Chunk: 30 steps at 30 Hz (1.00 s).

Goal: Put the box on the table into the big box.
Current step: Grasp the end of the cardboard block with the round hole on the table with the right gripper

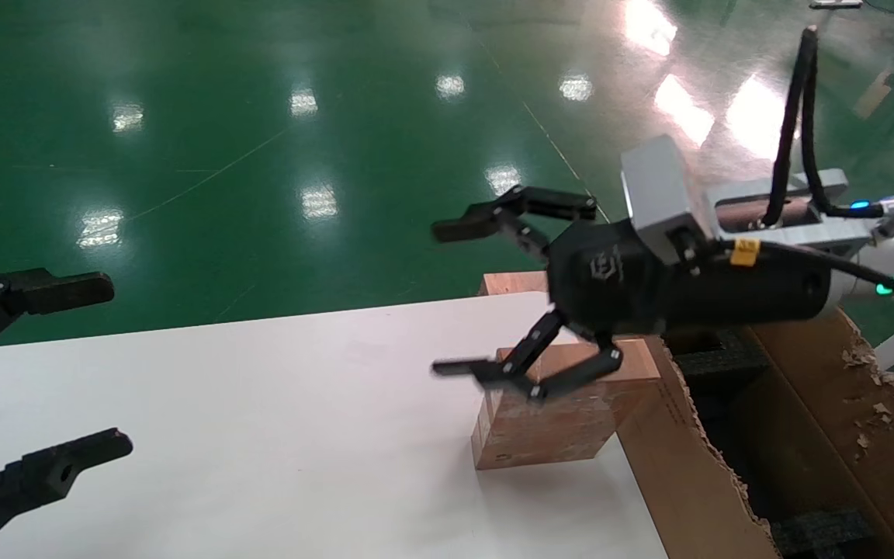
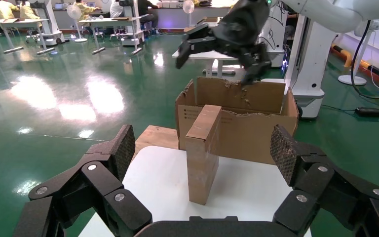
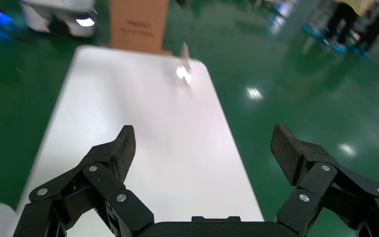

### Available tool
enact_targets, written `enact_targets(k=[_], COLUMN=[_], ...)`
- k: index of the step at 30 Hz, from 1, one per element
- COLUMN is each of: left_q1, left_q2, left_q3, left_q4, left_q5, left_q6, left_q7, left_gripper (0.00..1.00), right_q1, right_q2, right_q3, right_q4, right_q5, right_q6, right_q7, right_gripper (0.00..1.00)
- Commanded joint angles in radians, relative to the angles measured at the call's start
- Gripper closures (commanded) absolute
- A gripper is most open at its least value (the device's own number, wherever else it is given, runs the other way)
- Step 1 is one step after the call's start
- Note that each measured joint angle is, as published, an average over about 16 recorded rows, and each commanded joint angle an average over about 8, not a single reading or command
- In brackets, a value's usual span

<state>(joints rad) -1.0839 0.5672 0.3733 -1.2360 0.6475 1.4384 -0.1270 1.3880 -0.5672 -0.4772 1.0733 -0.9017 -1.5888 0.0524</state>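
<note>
The small pinkish-brown taped box (image 1: 548,423) stands on the white table (image 1: 261,435) at its right edge, against the big torn-edged carton (image 1: 695,481). My right gripper (image 1: 451,299) hovers open just above the small box and holds nothing. My left gripper (image 1: 98,369) is open and empty at the table's far left. In the left wrist view the small box (image 2: 205,153) stands upright in front of the carton (image 2: 246,128), far ahead of my open left gripper (image 2: 202,148), with the right gripper (image 2: 217,42) above. The right wrist view shows the table (image 3: 143,123) ahead of the right gripper (image 3: 202,148), with a small shiny object near its far end.
Black foam pieces (image 1: 715,353) lie inside the carton. A plywood board (image 1: 513,283) sits behind the table's far right corner. Green glossy floor surrounds the table. In the right wrist view another brown carton (image 3: 138,22) stands beyond the table's far end.
</note>
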Motion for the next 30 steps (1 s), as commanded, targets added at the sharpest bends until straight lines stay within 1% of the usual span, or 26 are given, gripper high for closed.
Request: enact_targets(k=[1,14,21,30], left_q1=[0.0,0.0,0.0,0.0], left_q2=[0.0,0.0,0.0,0.0], left_q3=[0.0,0.0,0.0,0.0], left_q4=[0.0,0.0,0.0,0.0], left_q5=[0.0,0.0,0.0,0.0], left_q6=[0.0,0.0,0.0,0.0], left_q7=[0.0,0.0,0.0,0.0], left_gripper=[0.0,0.0,0.0,0.0], right_q1=[0.028,0.134,0.178,0.226], right_q2=[0.008,-0.003,-0.002,0.031], right_q3=[-0.027,-0.231,-0.332,-0.451], right_q4=[-0.036,-0.221,-0.313,-0.414], right_q5=[-0.018,-0.098,-0.086,-0.069], right_q6=[0.002,-0.004,-0.006,-0.006], right_q7=[-0.025,-0.161,-0.214,-0.265], right_gripper=[0.0,0.0,0.0,0.0])
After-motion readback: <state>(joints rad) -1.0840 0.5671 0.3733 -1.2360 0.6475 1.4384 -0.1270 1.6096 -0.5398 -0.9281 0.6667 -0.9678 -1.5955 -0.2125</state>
